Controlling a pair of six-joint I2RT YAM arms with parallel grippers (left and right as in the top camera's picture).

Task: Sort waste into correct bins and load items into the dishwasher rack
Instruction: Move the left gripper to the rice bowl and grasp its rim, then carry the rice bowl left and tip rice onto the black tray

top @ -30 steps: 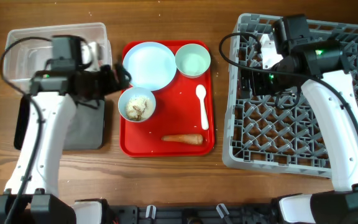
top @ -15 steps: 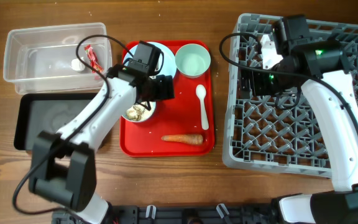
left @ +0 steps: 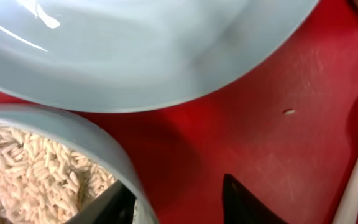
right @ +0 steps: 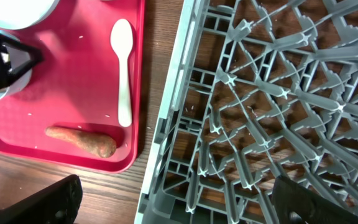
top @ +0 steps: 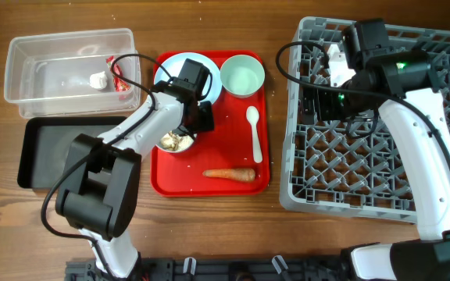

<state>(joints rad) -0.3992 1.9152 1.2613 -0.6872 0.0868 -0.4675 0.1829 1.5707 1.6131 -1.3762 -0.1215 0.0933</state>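
We log left gripper [left: 174,200] spread, straddling rim of small bowl [left: 98,140]: one finger inside over beige food scraps [left: 23,168], other outside over red tray [left: 241,112]. Rim contact: we cannot tell. Right gripper [right: 173,199] spread wide, empty, over dishwasher rack [right: 278,93] edge.

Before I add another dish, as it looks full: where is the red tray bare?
Bare: on the red tray, the strip between small bowl and spoon, above the carrot; also left of the carrot. Crowded: the back, plate beside green bowl.
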